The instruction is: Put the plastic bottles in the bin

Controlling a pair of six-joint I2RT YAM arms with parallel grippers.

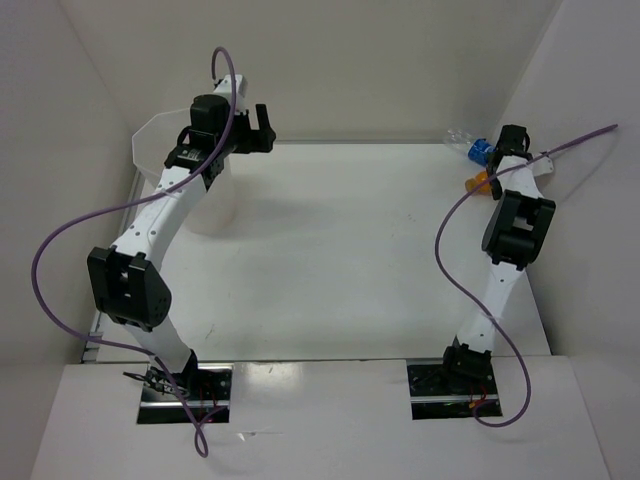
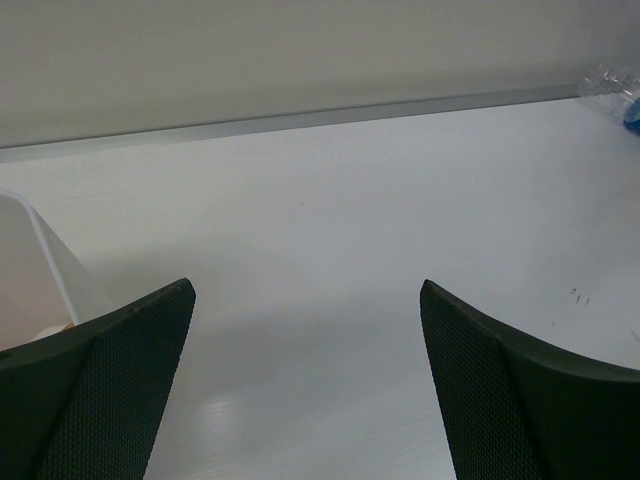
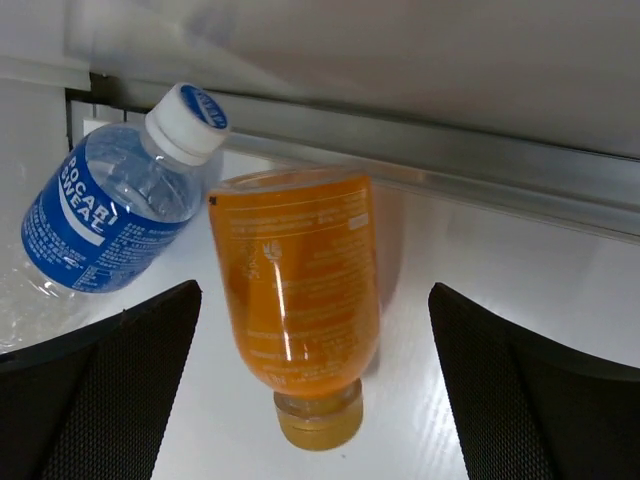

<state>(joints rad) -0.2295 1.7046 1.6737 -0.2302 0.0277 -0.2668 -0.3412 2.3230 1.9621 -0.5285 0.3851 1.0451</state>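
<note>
Your right gripper (image 3: pixel 312 300) stood wide open, its two dark fingers (image 3: pixel 110 380) spread to either side and touching nothing. Between them, on the white table (image 1: pixel 350 250), lay an orange bottle (image 3: pixel 295 270) on its side, its light cap pointing toward the wrist camera and its base toward the metal rail (image 3: pixel 450 170) at the right edge. Neither finger had contact with it. Just to the left of it lay the clear bottle (image 3: pixel 100 225) with the blue label, tilted, with its white cap up close to the orange bottle's base; you could not tell from this view whether the two touched. From above, both bottles sat in the far right corner of the table, close under the gripper.

Your left gripper (image 2: pixel 307 290) was likewise fully open and held nothing, with only bare table below it. It hung at the far left of the table, just beside the bin (image 1: pixel 165 135), whose white translucent wall showed at the left edge of the left wrist view. The bin stood upright in the far left corner, well apart from the two bottles.
</note>
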